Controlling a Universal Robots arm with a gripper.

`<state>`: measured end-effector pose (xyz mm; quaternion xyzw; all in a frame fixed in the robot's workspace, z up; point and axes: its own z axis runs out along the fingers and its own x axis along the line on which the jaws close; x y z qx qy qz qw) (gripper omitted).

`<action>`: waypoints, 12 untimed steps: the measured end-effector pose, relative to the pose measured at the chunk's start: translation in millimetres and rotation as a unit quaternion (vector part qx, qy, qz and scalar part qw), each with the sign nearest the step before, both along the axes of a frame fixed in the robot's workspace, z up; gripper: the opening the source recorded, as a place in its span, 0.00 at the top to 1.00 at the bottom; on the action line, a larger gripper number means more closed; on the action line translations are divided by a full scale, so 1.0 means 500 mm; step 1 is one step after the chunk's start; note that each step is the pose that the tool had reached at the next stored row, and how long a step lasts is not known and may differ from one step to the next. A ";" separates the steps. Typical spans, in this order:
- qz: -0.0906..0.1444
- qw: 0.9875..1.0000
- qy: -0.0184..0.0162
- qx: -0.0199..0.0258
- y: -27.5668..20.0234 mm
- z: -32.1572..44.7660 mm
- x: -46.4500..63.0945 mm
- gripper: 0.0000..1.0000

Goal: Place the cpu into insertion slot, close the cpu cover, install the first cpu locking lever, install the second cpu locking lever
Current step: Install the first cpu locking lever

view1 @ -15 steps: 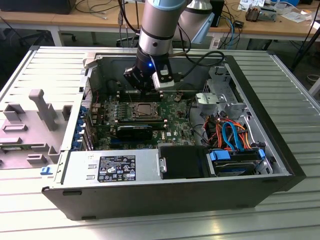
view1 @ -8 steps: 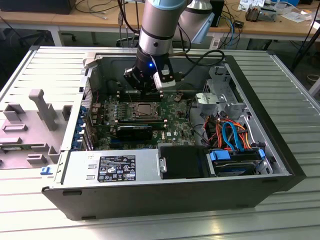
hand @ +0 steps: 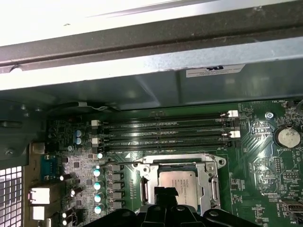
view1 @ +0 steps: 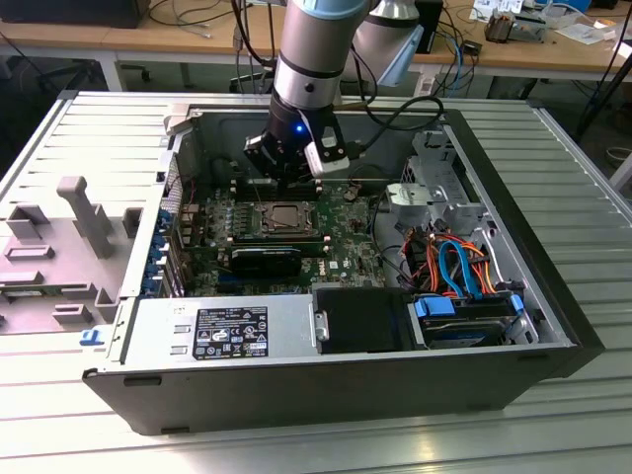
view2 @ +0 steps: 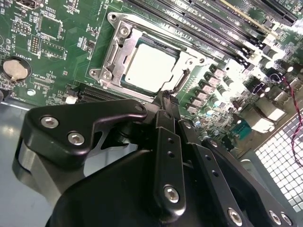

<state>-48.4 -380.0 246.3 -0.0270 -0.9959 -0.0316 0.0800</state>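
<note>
— Where is the cpu (view2: 150,68), the small flat square chip with the dull silver-grey top?

— It sits inside the insertion slot (view2: 101,74), the square silver-rimmed socket on the green circuit board (view2: 52,52). Both wrist views show it seated there. In the exterior view the slot lies directly beneath the grey robot arm (view1: 311,69).

— And the cpu cover (view2: 118,51)?

— That thin silver metal frame plate lies flat on the slot, and its square window frames the chip's top.

— What is the black gripper (view2: 166,100) doing?

— It hangs over one edge of the slot, with its tip low and close to the cover. Its two fingers (view2: 165,142) are drawn together to a narrow point, and nothing shows between them.

— Are the levers latched?

— A thin bent metal wire (view2: 182,81) curves at the slot's edge, just beside the tip. I cannot tell whether it is latched.

— What else is around the slot?

— Long narrow black memory slots (hand: 165,134) run side by side just beside it. A round silver coin cell (hand: 287,137) sits on the board, well apart from it. In the exterior view, a bundle of blue and orange cables (view1: 454,267) lies to the exterior view's right of the slot. The open dark computer case (view1: 296,395) walls everything in.
</note>
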 end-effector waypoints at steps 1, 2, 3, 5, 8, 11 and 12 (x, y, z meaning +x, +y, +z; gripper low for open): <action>0.002 1.000 0.000 0.000 0.0000 0.000 0.000 0.89; 0.005 1.000 0.000 0.000 0.0000 0.000 0.000 0.89; 0.007 1.000 0.000 0.000 0.0000 0.000 0.000 0.89; 0.011 1.000 0.000 0.000 0.0000 0.000 0.000 0.89; 0.018 1.000 0.000 0.000 0.0000 0.000 0.000 0.89; 0.024 1.000 0.000 0.000 0.0000 0.000 0.000 0.89; 0.026 1.000 0.000 0.000 0.0000 0.000 0.000 0.89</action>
